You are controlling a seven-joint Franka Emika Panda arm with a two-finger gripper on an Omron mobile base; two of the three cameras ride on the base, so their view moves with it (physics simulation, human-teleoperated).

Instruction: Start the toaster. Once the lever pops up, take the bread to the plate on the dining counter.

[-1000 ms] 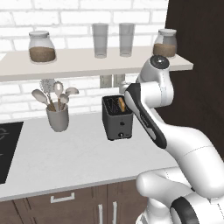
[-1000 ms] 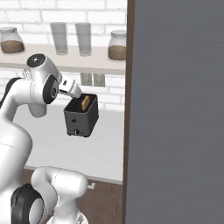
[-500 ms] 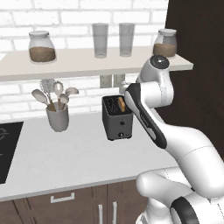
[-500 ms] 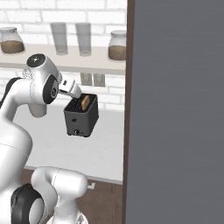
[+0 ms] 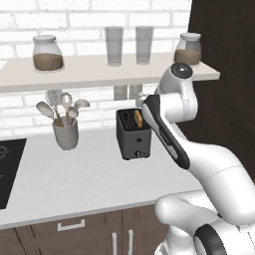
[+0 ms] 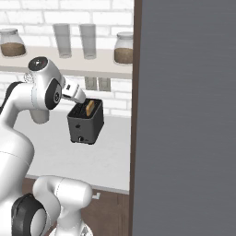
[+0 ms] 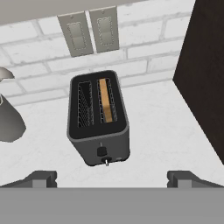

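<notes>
Hand view puts the gripper [image 7: 112, 177] at the bottom of the frame, its two dark fingertips [image 7: 41, 178] spread far apart and holding nothing, hanging above and in front of the toaster [image 7: 99, 118]. The toaster sits in the centre of that frame on the white worktop [image 7: 162, 127], its narrow front panel turned toward the camera. On that panel, low down, is a small round dark part with a pale stub under it, which is the dial knob; the lever is the dark block just above it, and it is up. The bread [image 7: 105, 100] stands on edge in the right-hand slot, and the left slot is empty. In the left base view the slice [image 5: 139, 118] pokes up from the toaster [image 5: 133, 135] at mid-frame, just left of the forearm. Beyond the toaster, at the top of the hand view, two wall sockets [image 7: 89, 29] sit on the white brick, and the utensil crock [image 7: 9, 120] edges in at the left. Judging from this, the first step is done: starting the toaster. The next move calls for reaching for the bread, now that the lever is up.
</notes>
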